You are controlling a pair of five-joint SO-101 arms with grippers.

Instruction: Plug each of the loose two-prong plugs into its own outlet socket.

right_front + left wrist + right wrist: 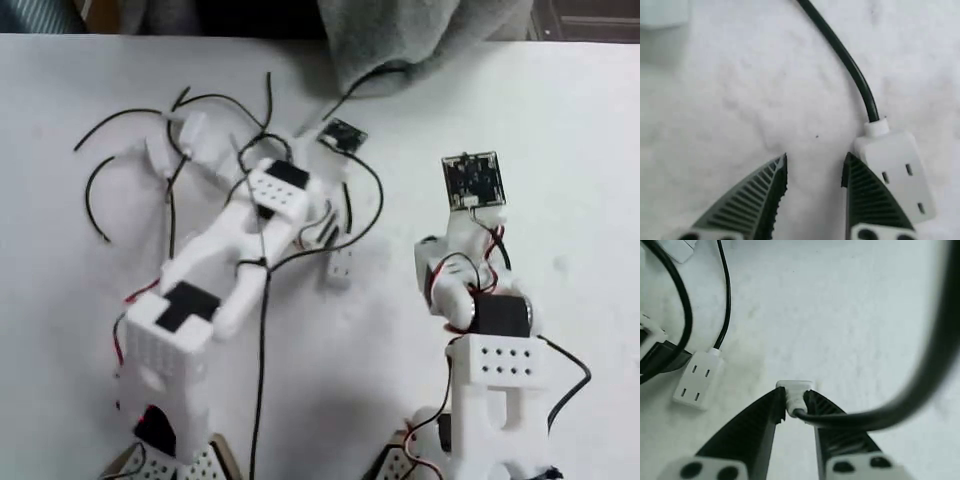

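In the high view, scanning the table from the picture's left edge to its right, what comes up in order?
Loose curved black cable → left arm → white outlet socket → right arm. The white plugs and tangled cables above the left arm overlap it, so they are left out.

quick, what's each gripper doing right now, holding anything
Left gripper: open, holding nothing; an outlet socket lies beside one finger.
Right gripper: closed on a white plug.
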